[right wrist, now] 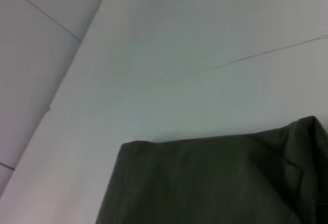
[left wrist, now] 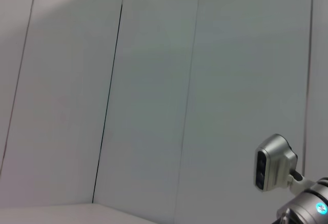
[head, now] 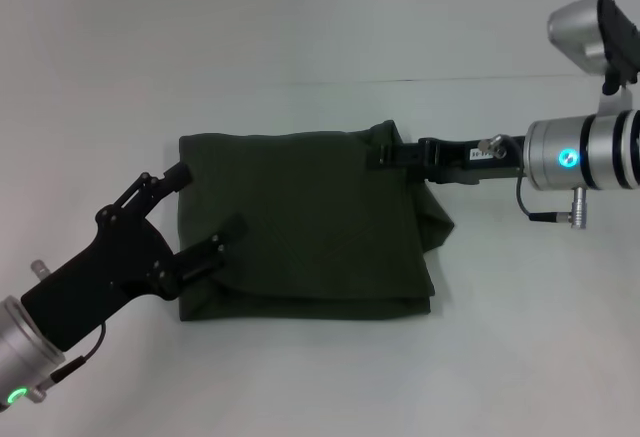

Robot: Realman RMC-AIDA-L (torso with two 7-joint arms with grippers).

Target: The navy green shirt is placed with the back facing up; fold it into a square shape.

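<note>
Plain white table (head: 300, 377), matte, w/ a white wall (head: 300, 17) behind it; a thin dark line marks where the two meet. Left wrist cam just sees wall panels w/ dark vertical seams, plus the right arm's wrist camera (left wrist: 274, 161) poking in at the corner.

The navy green shirt (head: 300, 227) lies about mid-table, already folded into a rough rectangle, plain side up. Its right side is messier, w/ a loose flap bulging out past the main block. Right wrist cam shows the shirt's far edge (right wrist: 215, 183) flat on the table.

Left gripper (head: 205, 207) comes in from the near left, fingers spread wide: one fingertip at the shirt's upper left corner, the other over the cloth lower down on the left edge. Nothing pinched between them afaict.

Right gripper (head: 385, 155) reaches in from the right at the shirt's top right corner, tips against the bunched fabric there. Can't tell if it's actually clamped on cloth or not.
</note>
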